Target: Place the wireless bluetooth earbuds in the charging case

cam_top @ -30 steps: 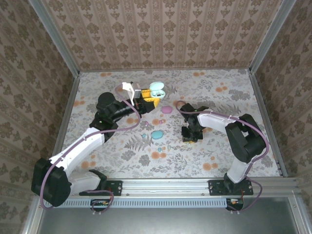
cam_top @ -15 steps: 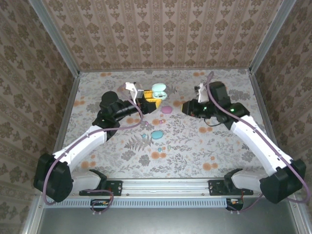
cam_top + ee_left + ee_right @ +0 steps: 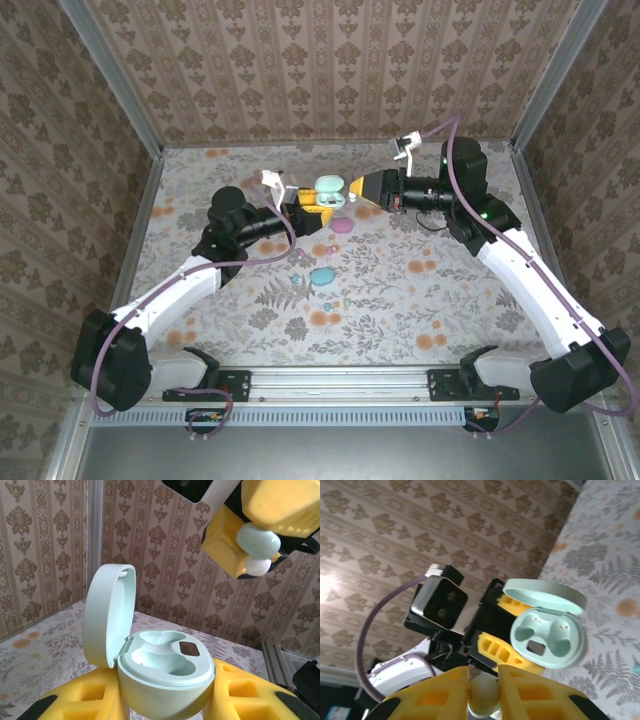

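Left gripper [image 3: 311, 206] clamps open mint case [image 3: 165, 672]; right gripper [image 3: 484, 676], close by, pinches pale earbud [image 3: 484, 695]. A tilted earbud could miss, slip, drop to tabletop [image 3: 400, 295].

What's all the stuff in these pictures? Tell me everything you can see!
mint charging case: one, mint green, lid open, held in the left gripper
earbud: one, pale mint-white, pinched in the right gripper, close to the open case
pink case: one, pink, on the table just nearer than the grippers
blue case: one, blue, on the table, nearer the arms
loose earbuds: tiny pastel specks left of the blue case, too small to count
table: one, flowery pattern
walls: brown patterned wallpaper, all around
left gripper: one, yellow pads, partly open
right gripper: one, yellow pads, shut
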